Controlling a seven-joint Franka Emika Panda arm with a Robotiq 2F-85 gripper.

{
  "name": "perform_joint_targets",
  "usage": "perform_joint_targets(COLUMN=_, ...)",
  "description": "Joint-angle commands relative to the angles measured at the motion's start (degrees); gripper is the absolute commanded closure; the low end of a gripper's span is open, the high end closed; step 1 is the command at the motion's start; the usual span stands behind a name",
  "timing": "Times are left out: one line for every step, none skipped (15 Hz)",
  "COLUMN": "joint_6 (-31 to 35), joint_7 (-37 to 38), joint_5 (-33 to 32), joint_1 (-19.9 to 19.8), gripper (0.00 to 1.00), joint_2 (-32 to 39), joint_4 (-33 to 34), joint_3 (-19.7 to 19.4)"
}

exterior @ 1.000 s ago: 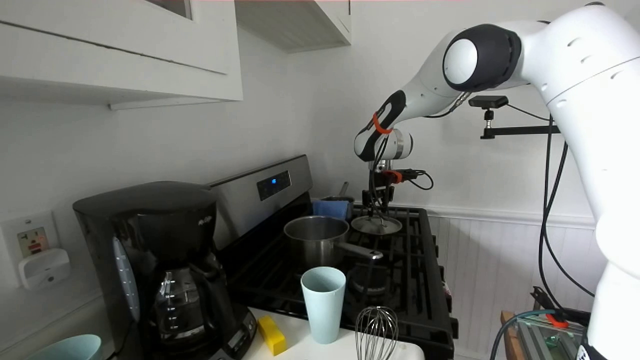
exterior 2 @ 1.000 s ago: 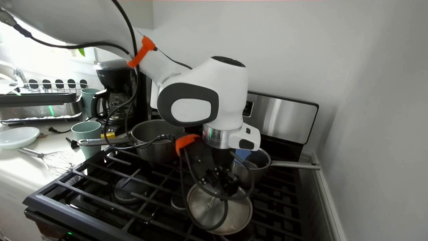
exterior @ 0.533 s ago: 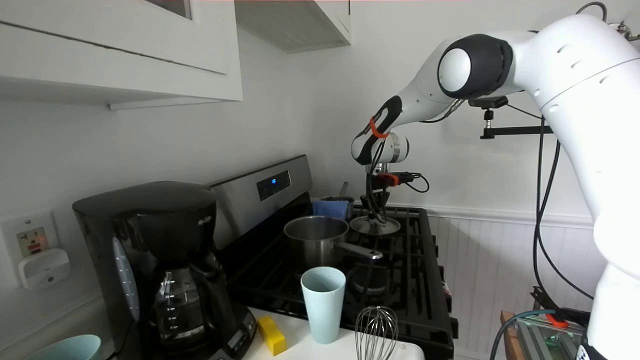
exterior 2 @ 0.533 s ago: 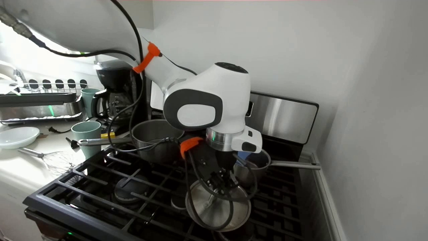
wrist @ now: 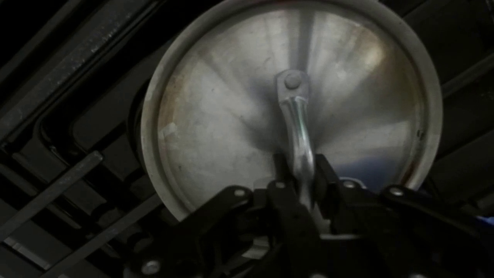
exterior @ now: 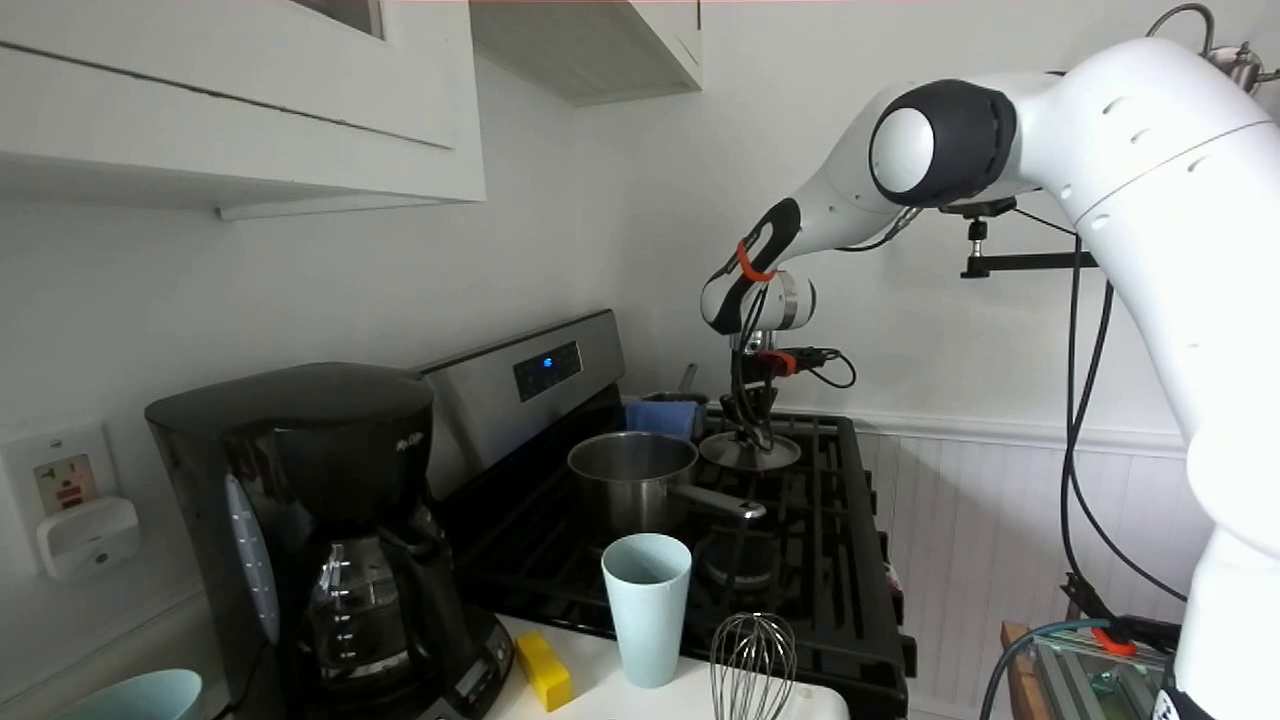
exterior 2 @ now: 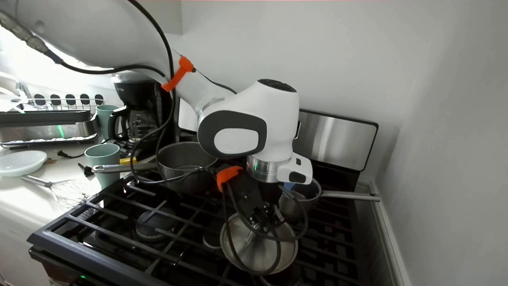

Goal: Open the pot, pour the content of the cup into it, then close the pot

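The silver pot (exterior: 612,490) stands uncovered on the stove in both exterior views, its handle pointing toward the stove's front. Its round metal lid (wrist: 224,116) lies apart from it over the grates. My gripper (wrist: 300,159) reaches down to the lid, with one finger on either side of the arched lid handle (wrist: 296,119); the jaws are closed around the bar. On the counter edge in front of the stove the pale mint cup (exterior: 648,620) stands upright; what it holds is hidden. In an exterior view that cup (exterior 2: 101,157) partly shows behind the pot's handle.
A smaller saucepan (exterior 2: 291,208) with a blue cloth (exterior: 662,417) beside or in it stands behind the lid. Near the cup are a whisk (exterior: 752,660) and a yellow block (exterior: 543,670). A black coffee maker (exterior: 300,440) stands beside the stove. My arm's cables hang over the lid.
The arm has come down a little and the gripper's fingers have closed around the lid handle. The lid has shifted very slightly. Pot and cup stay where they were.
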Motion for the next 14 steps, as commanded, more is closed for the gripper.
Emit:
perform_joint_targets(joint_6=-1.3, joint_7=-0.6, joint_5=-0.4, joint_1=-1.0, gripper=1.00, joint_2=1.0, joint_4=2.4, joint_3=0.6)
perform_joint_targets(joint_6=-1.3, joint_7=-0.6, joint_5=-0.4, joint_1=-1.0, gripper=1.00, joint_2=0.9, joint_4=2.4, joint_3=0.6)
perform_joint_targets(joint_6=-1.3, joint_7=-0.6, joint_5=-0.4, joint_1=-1.0, gripper=0.98, joint_2=1.0, joint_4=2.5, joint_3=0.7)
perform_joint_targets(joint_6=-1.2, joint_7=-0.3, joint_5=-0.7, joint_1=-0.8, gripper=0.98, joint_2=0.7, joint_4=2.3, joint_3=0.5)
perform_joint_targets(joint_6=-1.3, joint_7=-0.5, joint_5=-0.7, joint_1=-0.8, gripper=0.98, joint_2=0.7, joint_4=2.3, joint_3=0.5)
perform_joint_targets(joint_6=-1.5, joint_7=-0.7, joint_5=-0.8, joint_1=-0.8, gripper=0.98, joint_2=0.5, joint_4=2.2, joint_3=0.6)
perform_joint_targets(joint_6=-1.9, joint_7=-0.8, joint_5=-0.9, joint_1=-0.7, gripper=0.98, joint_2=0.2, joint_4=2.1, joint_3=0.6)
perform_joint_targets(joint_6=-3.2, joint_7=-1.0, joint_5=-1.1, joint_1=-0.6, gripper=0.98, joint_2=-0.6, joint_4=2.0, joint_3=0.6)
perform_joint_targets(joint_6=-4.0, joint_7=-0.7, joint_5=-1.6, joint_1=-0.2, gripper=0.98, joint_2=-1.2, joint_4=1.8, joint_3=0.3)
perform_joint_targets(joint_6=-5.4, joint_7=-0.6, joint_5=-2.4, joint_1=0.2, gripper=0.98, joint_2=-2.3, joint_4=1.5, joint_3=0.0)
perform_joint_targets(joint_6=-6.5, joint_7=-0.8, joint_5=-3.1, joint_1=0.6, gripper=0.98, joint_2=-3.2, joint_4=1.3, joint_3=-0.1)
perform_joint_targets(joint_6=-7.5, joint_7=-1.1, joint_5=-3.8, joint_1=1.0, gripper=0.98, joint_2=-4.1, joint_4=1.1, joint_3=-0.2)
perform_joint_targets(joint_6=-8.2, joint_7=-1.3, joint_5=-4.9, joint_1=1.6, gripper=0.98, joint_2=-5.5, joint_4=0.5, joint_3=-0.4)
perform_joint_targets(joint_6=-9.0, joint_7=-1.5, joint_5=-5.9, joint_1=2.2, gripper=0.98, joint_2=-6.7, joint_4=0.1, joint_3=-0.5)
